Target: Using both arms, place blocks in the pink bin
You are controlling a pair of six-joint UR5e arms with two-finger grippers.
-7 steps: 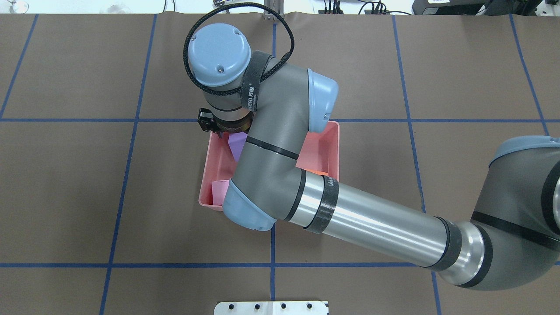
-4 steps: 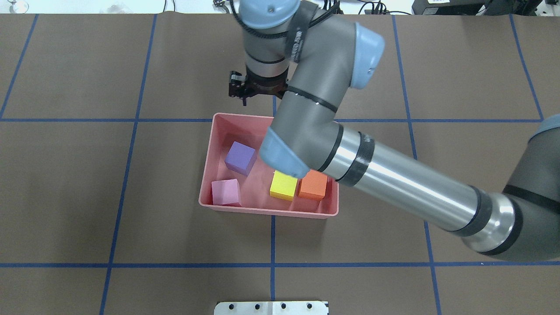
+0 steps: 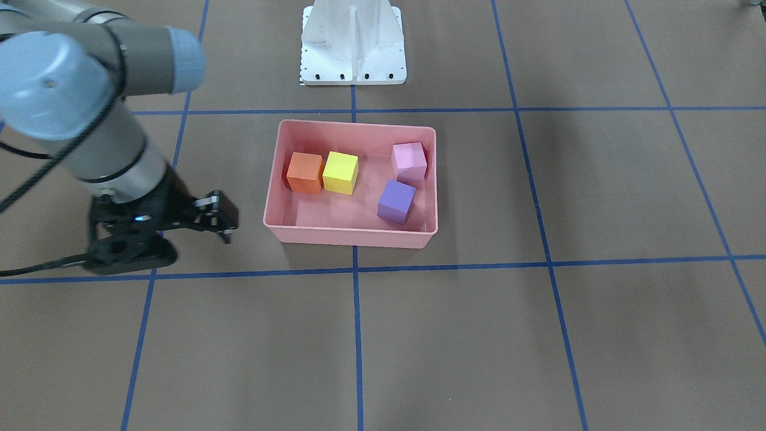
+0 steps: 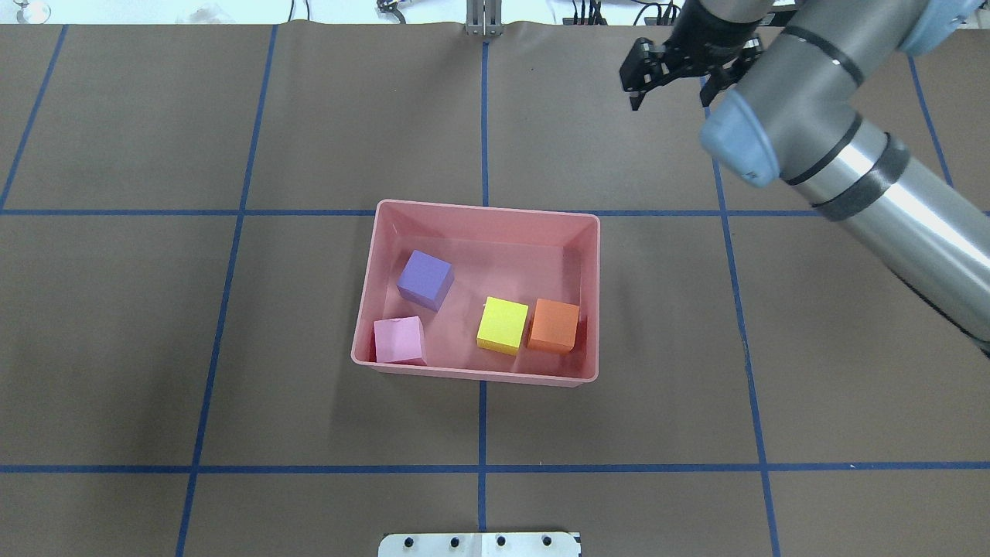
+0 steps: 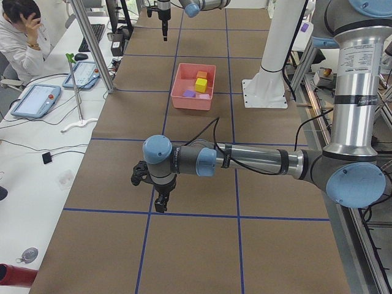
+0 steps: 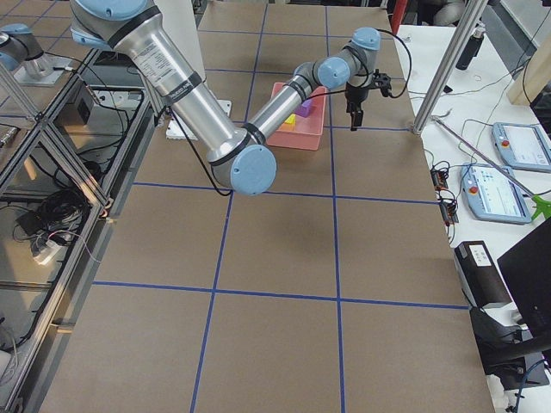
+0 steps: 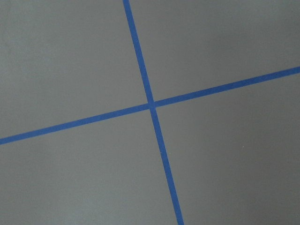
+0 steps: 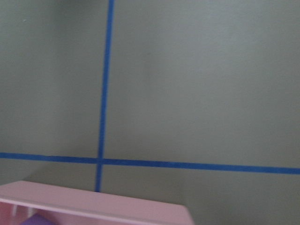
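All four lay inside the pink bin [image 4: 479,208]: orange block [image 4: 554,326], yellow block [image 4: 503,325], purple block [image 4: 425,279], pink block [image 4: 398,339]. They looked light, soft and grippy, best pinched across opposite flat faces. The right claw [image 4: 670,99] hung spread and empty, well apart from the bin; the left claw [image 5: 160,205] was spread too.

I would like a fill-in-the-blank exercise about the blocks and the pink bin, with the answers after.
The pink bin holds ___ blocks. The yellow block sits right beside the ___ block. The purple block is nearest to the ___ block. The right claw holds ___.
Answers: four; orange; pink; nothing.
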